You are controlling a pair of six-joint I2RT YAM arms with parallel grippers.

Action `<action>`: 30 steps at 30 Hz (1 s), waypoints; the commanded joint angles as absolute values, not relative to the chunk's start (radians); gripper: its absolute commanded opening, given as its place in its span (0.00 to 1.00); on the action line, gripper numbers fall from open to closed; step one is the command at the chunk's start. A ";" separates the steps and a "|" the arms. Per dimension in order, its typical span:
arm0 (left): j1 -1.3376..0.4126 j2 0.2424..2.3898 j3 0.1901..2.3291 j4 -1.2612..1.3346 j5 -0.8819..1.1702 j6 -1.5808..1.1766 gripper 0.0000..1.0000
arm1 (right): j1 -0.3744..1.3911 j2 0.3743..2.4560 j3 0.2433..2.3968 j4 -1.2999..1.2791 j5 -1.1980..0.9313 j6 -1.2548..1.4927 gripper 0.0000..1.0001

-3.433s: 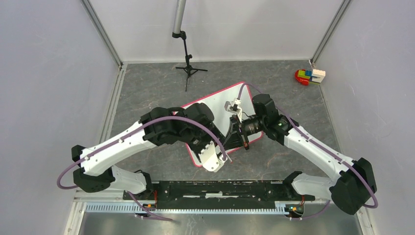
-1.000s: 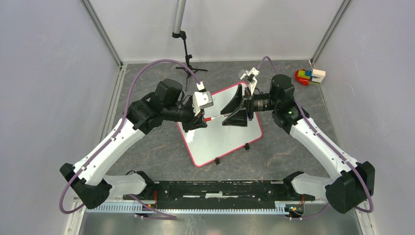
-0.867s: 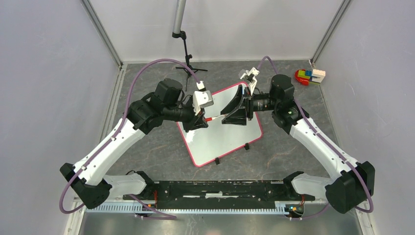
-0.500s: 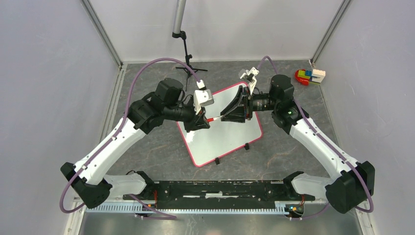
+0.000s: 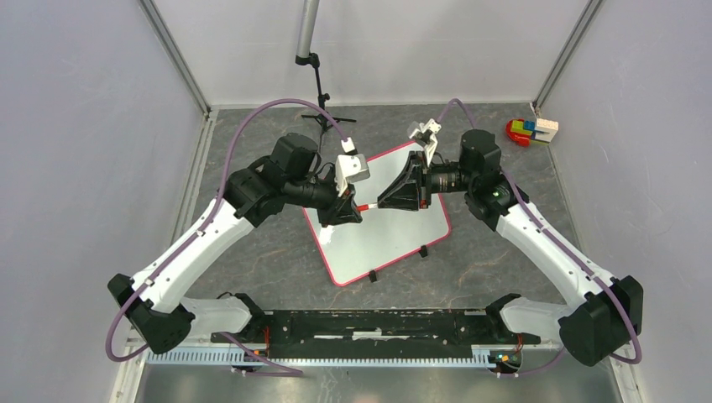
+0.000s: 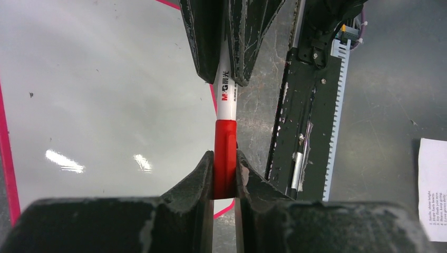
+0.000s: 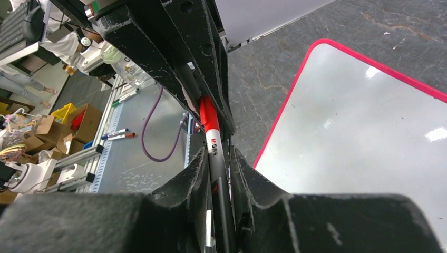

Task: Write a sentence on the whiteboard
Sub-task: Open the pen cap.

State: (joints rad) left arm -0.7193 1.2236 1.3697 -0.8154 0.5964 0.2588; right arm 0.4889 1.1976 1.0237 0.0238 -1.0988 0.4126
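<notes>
Two arms, left [image 5: 193, 252] and right [image 5: 546, 243], reach in from the near edge. One whiteboard [image 5: 378, 243] lies flat on the grey surface [image 5: 470, 277], turned at an angle, roughly mid-surface. It has two black clip feet [image 5: 371, 276] on its near edge. One marker [image 5: 367, 206] hangs level over the board's middle, held from both ends. The left pincer [image 6: 225, 163] is clamped on the red cap, and the right pincer [image 7: 217, 155] is clamped on the barrel. The tips almost meet. Further back is one black tripod stand [image 5: 321, 117]. One small cluster of coloured toy blocks [image 5: 531, 130] sits in the far right corner.
</notes>
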 commanded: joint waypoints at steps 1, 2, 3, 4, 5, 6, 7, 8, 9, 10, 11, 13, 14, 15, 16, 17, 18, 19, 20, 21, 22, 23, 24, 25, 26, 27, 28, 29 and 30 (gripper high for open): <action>-0.713 1.241 1.419 -0.774 0.603 0.214 0.02 | 0.515 1.188 1.060 -0.045 -1.105 0.338 0.24; -0.713 1.241 1.420 -0.775 0.604 0.214 0.02 | 0.516 1.188 1.062 -0.050 -1.104 0.330 0.23; -0.714 1.242 1.421 -0.774 0.606 0.214 0.02 | 0.515 1.188 1.063 -0.054 -1.104 0.328 0.19; -0.713 1.244 1.420 -0.776 0.606 0.213 0.02 | 0.517 1.187 1.066 -0.057 -1.103 0.325 0.15; -0.713 1.244 1.422 -0.778 0.604 0.215 0.02 | 0.517 1.188 1.068 -0.061 -1.102 0.318 0.11; -0.713 1.244 1.422 -0.782 0.604 0.217 0.02 | 0.517 1.189 1.072 -0.067 -1.104 0.314 0.05; -0.712 1.245 1.423 -0.788 0.604 0.220 0.02 | 0.516 1.189 1.074 -0.072 -1.105 0.307 0.01; -0.712 1.244 1.422 -0.793 0.597 0.222 0.02 | 0.517 1.190 1.078 -0.079 -1.108 0.300 0.00; -0.709 1.241 1.419 -0.800 0.590 0.222 0.02 | 0.515 1.192 1.082 -0.083 -1.112 0.295 0.00; -0.703 1.238 1.414 -0.807 0.588 0.225 0.02 | 0.513 1.193 1.085 -0.089 -1.114 0.293 0.00; -0.694 1.231 1.407 -0.811 0.590 0.225 0.02 | 0.506 1.192 1.089 -0.094 -1.116 0.289 0.00; -0.669 1.214 1.387 -0.820 0.599 0.227 0.02 | 0.480 1.199 1.106 -0.111 -1.121 0.287 0.00; -0.659 1.205 1.377 -0.827 0.604 0.231 0.02 | 0.461 1.205 1.119 -0.122 -1.126 0.281 0.00; -0.648 1.194 1.361 -0.832 0.607 0.236 0.02 | 0.434 1.209 1.134 -0.127 -1.132 0.281 0.00; -0.642 1.180 1.345 -0.835 0.607 0.244 0.02 | 0.404 1.213 1.147 -0.123 -1.141 0.287 0.00; -0.635 1.169 1.331 -0.840 0.606 0.250 0.02 | 0.379 1.214 1.153 -0.110 -1.149 0.299 0.00; -0.630 1.158 1.314 -0.842 0.604 0.255 0.02 | 0.351 1.214 1.163 -0.091 -1.160 0.310 0.00; -0.622 1.148 1.301 -0.848 0.604 0.262 0.02 | 0.329 1.216 1.171 -0.075 -1.173 0.323 0.00; -0.613 1.136 1.289 -0.855 0.604 0.268 0.02 | 0.305 1.218 1.186 -0.069 -1.186 0.327 0.00; -0.605 1.126 1.279 -0.861 0.604 0.271 0.02 | 0.284 1.222 1.200 -0.071 -1.195 0.324 0.00; -0.589 1.118 1.270 -0.867 0.605 0.270 0.02 | 0.259 1.227 1.217 -0.072 -1.207 0.323 0.00; -0.576 1.109 1.265 -0.868 0.609 0.268 0.02 | 0.237 1.230 1.232 -0.072 -1.216 0.322 0.00; -0.555 1.100 1.260 -0.870 0.611 0.264 0.02 | 0.212 1.233 1.242 -0.072 -1.222 0.321 0.00; -0.536 1.088 1.258 -0.870 0.605 0.257 0.02 | 0.190 1.233 1.248 -0.072 -1.225 0.316 0.00; -0.514 1.077 1.260 -0.867 0.599 0.244 0.02 | 0.176 1.231 1.250 -0.072 -1.225 0.308 0.00; -0.481 1.070 1.265 -0.861 0.594 0.228 0.02 | 0.166 1.226 1.250 -0.081 -1.219 0.292 0.00; -0.444 1.062 1.271 -0.851 0.595 0.205 0.02 | 0.160 1.222 1.251 -0.104 -1.205 0.264 0.00; -0.395 1.057 1.279 -0.842 0.597 0.177 0.02 | 0.158 1.217 1.252 -0.132 -1.189 0.230 0.00; -0.348 1.060 1.291 -0.834 0.594 0.153 0.02 | 0.158 1.213 1.255 -0.175 -1.168 0.185 0.00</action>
State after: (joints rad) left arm -0.4808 1.0943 1.2598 -0.8642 0.6041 0.2562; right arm 0.1654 1.2343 1.2163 -0.1078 -1.1873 0.2943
